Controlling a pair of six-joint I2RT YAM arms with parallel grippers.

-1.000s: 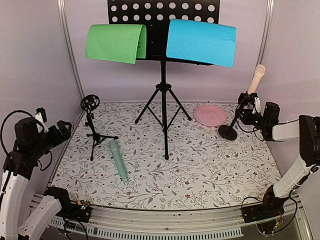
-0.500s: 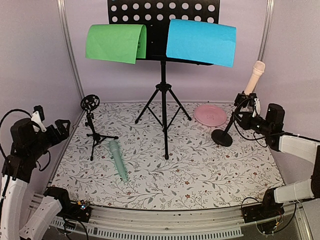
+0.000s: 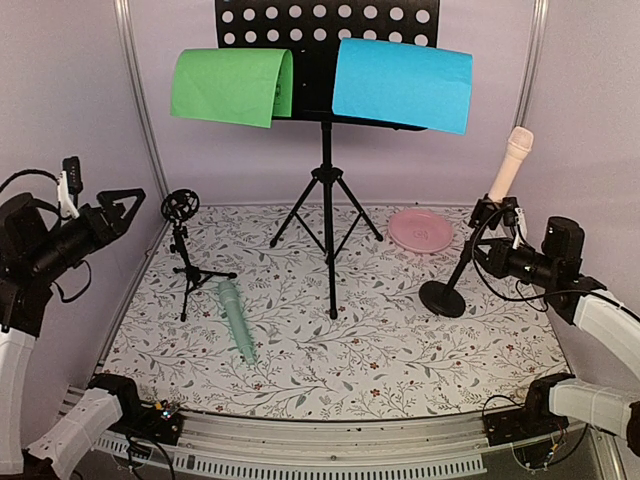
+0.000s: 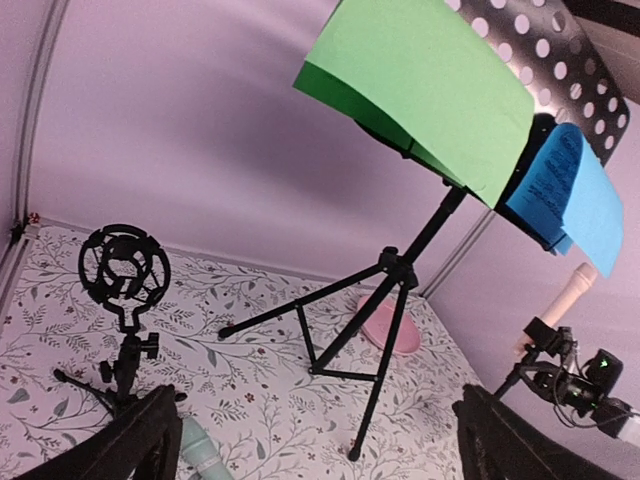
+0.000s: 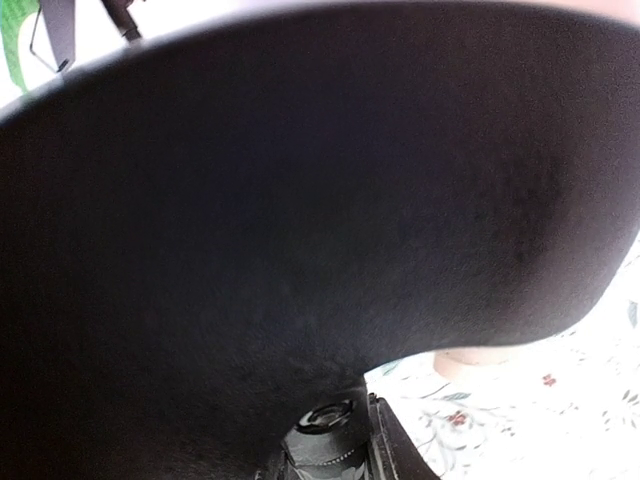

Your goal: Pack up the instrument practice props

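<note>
Now: left gripper (image 3: pixel 123 205) hovering high at left edge, fingers spreading wide, holding nothing. Right gripper (image 3: pixel 490 250) clamping tilted stem of round-based black mic support (image 3: pixel 442 298). Peach toy microphone (image 3: pixel 510 165) sticking up from its clip. Round base sitting low over floral table mat (image 3: pixel 380 350), near round pink plate (image 3: pixel 421 230); whether base is touching mat, cannot tell. Black perforated music rack with tripod legs (image 3: pixel 312 85) standing mid-rear, green music sheet (image 3: pixel 232 87) and blue music sheet (image 3: pixel 402 85) draping over its ledge. Small black tripod mic support with ring mount (image 3: pixel 183 262) standing at left. Mint toy microphone (image 3: pixel 236 320) lying just beside it on mat.
</note>
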